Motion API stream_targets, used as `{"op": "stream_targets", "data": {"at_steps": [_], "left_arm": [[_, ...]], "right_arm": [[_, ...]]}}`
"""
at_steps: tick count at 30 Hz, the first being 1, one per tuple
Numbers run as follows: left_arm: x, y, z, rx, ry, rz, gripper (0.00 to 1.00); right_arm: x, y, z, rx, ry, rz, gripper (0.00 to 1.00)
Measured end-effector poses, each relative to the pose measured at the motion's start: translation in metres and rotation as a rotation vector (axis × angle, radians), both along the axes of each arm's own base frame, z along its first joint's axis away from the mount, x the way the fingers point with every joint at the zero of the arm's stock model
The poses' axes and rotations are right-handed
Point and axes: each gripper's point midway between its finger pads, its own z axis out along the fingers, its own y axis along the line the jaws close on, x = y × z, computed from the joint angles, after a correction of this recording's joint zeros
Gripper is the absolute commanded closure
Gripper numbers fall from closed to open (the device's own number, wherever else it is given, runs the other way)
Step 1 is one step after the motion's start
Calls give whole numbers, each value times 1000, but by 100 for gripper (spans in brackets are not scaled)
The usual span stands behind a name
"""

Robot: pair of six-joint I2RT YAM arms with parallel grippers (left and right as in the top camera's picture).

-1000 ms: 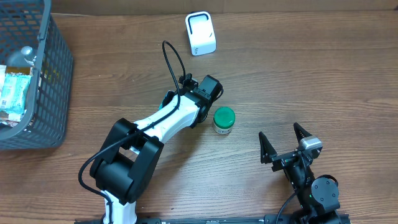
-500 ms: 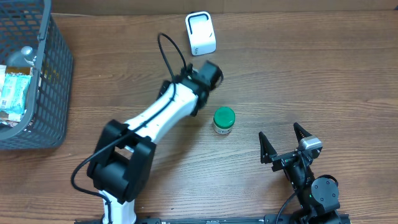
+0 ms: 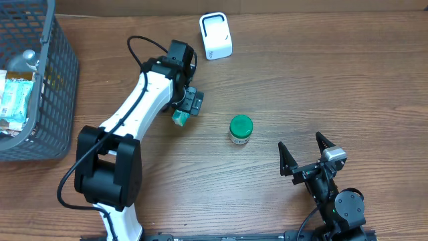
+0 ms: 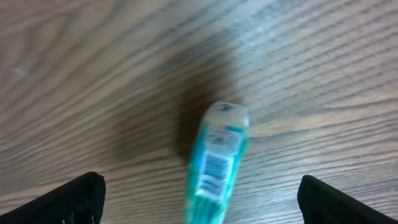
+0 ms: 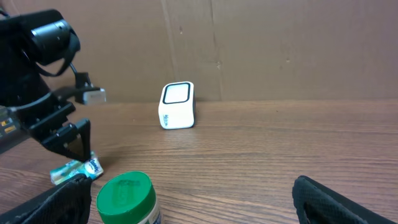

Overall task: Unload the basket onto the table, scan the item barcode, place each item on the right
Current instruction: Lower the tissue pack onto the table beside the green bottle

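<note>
I've opened and turned my left gripper [image 3: 190, 102], jaws apart over a teal packet [image 4: 217, 155], likely next to scan.

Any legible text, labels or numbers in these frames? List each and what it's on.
No text reads clearly.
Teal plastic packet: barcode and print, blurred.
White box-shaped scanner: small mark on its side, too small.
Green-lidded jar: label illegible.
Packets in grey mesh basket: print too small.

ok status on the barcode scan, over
Both open: left gripper over small teal-and-white packet, lying flat, not held, barcode up. Right gripper empty, off to the side. Green-lidded jar apart, not blocking white box scanner.
</note>
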Motion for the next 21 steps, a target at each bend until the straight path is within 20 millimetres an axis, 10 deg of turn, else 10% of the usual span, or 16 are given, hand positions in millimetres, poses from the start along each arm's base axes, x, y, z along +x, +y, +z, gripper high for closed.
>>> {"op": "stream_targets", "data": {"at_steps": [7,12,17,21], "left_arm": [[-9,-13,-27,-43,48,-38,1],[-9,-14,-43,-46,41,-40,36],[-12,-10,-55,-31,47,-44,39],[-15,-9,-61,-27,49,-41,87]], "right_arm": [[0,0,0,0,0,0,0],[0,0,0,0,0,0,0],[0,0,0,0,0,0,0],[0,0,0,0,0,0,0]]}}
